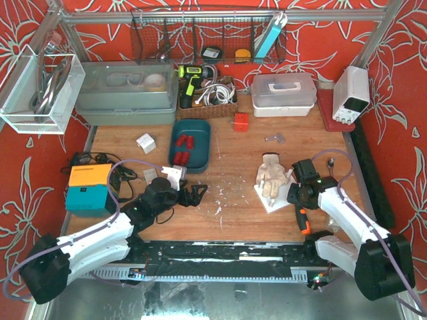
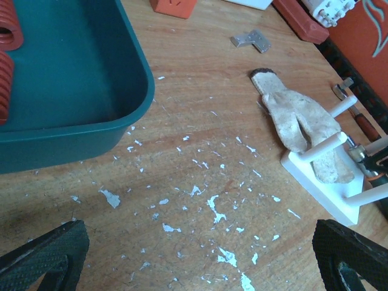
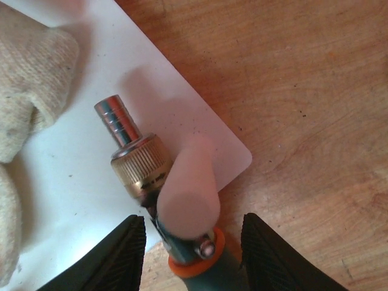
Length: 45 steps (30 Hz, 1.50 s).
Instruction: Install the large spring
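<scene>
From above, the white stand [image 1: 272, 204] sits on the wood with a pale glove [image 1: 270, 175] draped over its pegs. The teal tray [image 1: 199, 135], up and to the left of the stand, holds the red springs [image 1: 181, 151]. They are too small here to tell large from small. The left gripper [image 1: 198, 193] hovers left of the stand with its jaws spread and empty. The right gripper [image 1: 298, 195] sits at the stand's right edge, over a dark tool [image 1: 302, 219] with an orange band whose front end it hides.

The left wrist camera shows only its two finger pads [image 2: 45, 251] at the bottom corners, wide apart, with nothing between them. Left of the stand [image 2: 330, 195], the tray [image 2: 73, 140] is cut off by the frame, so only the coil ends of the springs [image 2: 7, 36] appear.

On the right wrist camera, the fingers [image 3: 127, 254] flank the tool [image 3: 136, 160] just off the stand's corner [image 3: 79, 182]. A blurred white peg [image 3: 188, 197] covers part of it. Whether the jaws are actually pressing the handle cannot be told.
</scene>
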{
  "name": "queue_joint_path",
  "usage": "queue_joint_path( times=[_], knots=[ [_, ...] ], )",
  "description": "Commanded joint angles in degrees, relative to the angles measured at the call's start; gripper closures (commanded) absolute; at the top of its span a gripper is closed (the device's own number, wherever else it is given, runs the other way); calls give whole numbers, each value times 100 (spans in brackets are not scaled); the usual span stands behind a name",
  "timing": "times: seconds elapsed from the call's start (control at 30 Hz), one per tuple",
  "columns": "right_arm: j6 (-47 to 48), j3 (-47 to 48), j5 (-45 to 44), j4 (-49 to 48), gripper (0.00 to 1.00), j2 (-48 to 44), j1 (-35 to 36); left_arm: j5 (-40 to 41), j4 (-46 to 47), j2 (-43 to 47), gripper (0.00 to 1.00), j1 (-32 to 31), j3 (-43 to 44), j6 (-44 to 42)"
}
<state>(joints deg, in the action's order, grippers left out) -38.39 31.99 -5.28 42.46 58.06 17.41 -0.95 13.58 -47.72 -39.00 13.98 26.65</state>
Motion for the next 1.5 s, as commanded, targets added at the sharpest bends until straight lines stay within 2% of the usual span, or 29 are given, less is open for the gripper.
queue_joint_path(
  times=[0.0,0.33,0.63,0.93,1.17,1.47],
  knots=[
    [187,-3,-254,-184,53,312,89,113,71,96,0,-28,-64,19],
    [414,-39,-151,-643,57,948,215,80,208,-254,0,-28,-63,78],
    [451,-9,-187,-586,67,910,305,-83,303,-328,0,-28,-56,103],
    [238,-57,-468,-340,83,368,386,32,311,-220,0,-28,-122,95],
    [123,3,-419,-22,100,-190,413,95,320,-236,0,-28,-132,69],
    [-186,168,-143,382,100,-994,491,69,470,-260,0,-28,-201,39]
  ],
)
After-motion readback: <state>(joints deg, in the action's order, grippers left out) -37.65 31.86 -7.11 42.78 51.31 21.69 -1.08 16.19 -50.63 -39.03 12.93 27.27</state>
